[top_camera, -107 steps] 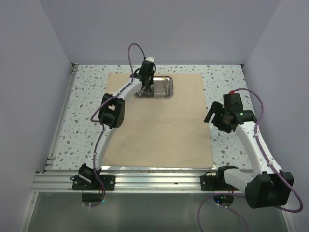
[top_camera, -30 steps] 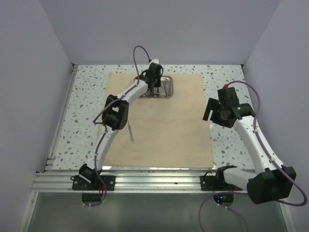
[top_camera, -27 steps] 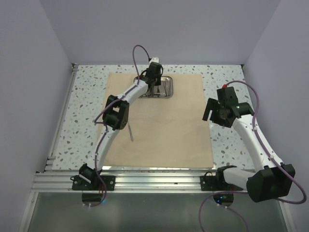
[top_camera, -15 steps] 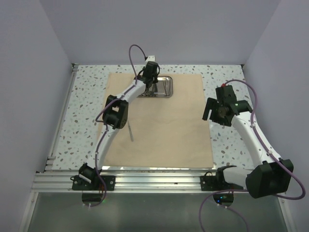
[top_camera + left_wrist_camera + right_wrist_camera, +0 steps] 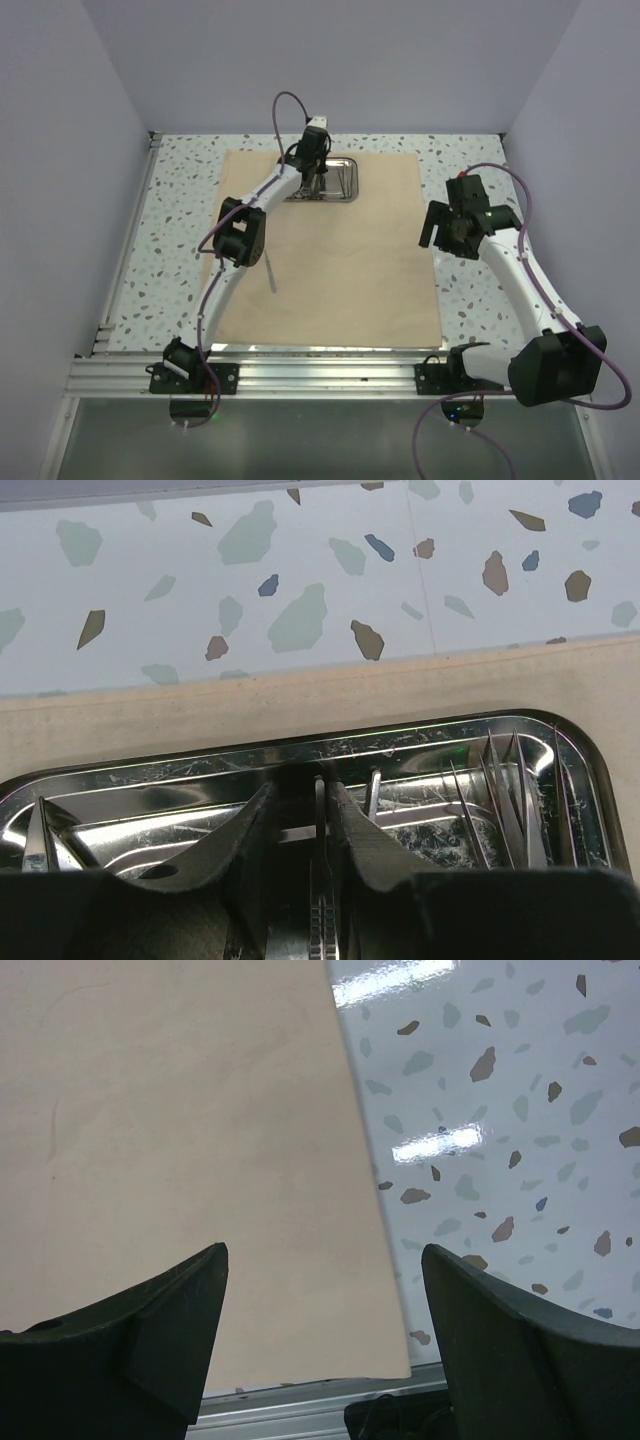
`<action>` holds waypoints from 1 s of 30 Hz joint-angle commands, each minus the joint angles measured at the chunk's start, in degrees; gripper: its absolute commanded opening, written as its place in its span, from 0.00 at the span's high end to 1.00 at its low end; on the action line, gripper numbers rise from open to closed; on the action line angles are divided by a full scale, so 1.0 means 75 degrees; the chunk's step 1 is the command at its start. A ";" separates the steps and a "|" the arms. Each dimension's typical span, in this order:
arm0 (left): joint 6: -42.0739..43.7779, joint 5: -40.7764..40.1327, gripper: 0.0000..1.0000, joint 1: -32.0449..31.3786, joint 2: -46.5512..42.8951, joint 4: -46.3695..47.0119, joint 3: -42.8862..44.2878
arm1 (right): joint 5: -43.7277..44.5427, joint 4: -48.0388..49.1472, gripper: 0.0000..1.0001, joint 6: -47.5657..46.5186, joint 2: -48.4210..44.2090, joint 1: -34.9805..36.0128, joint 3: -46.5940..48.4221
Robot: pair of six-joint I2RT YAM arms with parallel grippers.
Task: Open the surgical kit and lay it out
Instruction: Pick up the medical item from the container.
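My left gripper has dropped into the steel tray, and its jaws are narrowing around a slim instrument lying there. I cannot tell if it is pinched yet, but another piece looks ready to lift. The right gripper hangs wide open and empty, well right of the tray.

- I see the tan cloth wrap opened out flat on the bench, smooth, a rectangle running from 6 to 12 o'clock.
- The small shiny steel tray sits on the cloth at its 12 o'clock edge, a touch towards 11.
- In the tray, thin pointed tweezers lie at the 3 o'clock end and looped, scissor-like tools at the 9 o'clock end.
- A ribbed slim instrument lies mid-tray.
- One slim silver instrument lies alone on the cloth near its 9 o'clock edge.
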 commanded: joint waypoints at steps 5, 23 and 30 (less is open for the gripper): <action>0.0642 0.0247 0.75 0.0074 0.0009 -0.1643 -0.0117 | -0.0003 0.0134 0.18 -0.0072 -0.0303 -0.0035 0.0073; 0.0466 0.0575 1.00 0.0098 0.0326 -0.3263 -0.0211 | -0.0168 0.0192 0.17 0.0045 -0.0819 0.0257 -0.0220; 0.0186 0.1019 1.00 0.0179 0.0081 -0.2924 -0.0304 | -0.0191 0.0192 0.17 0.0045 -0.0795 0.0281 -0.0185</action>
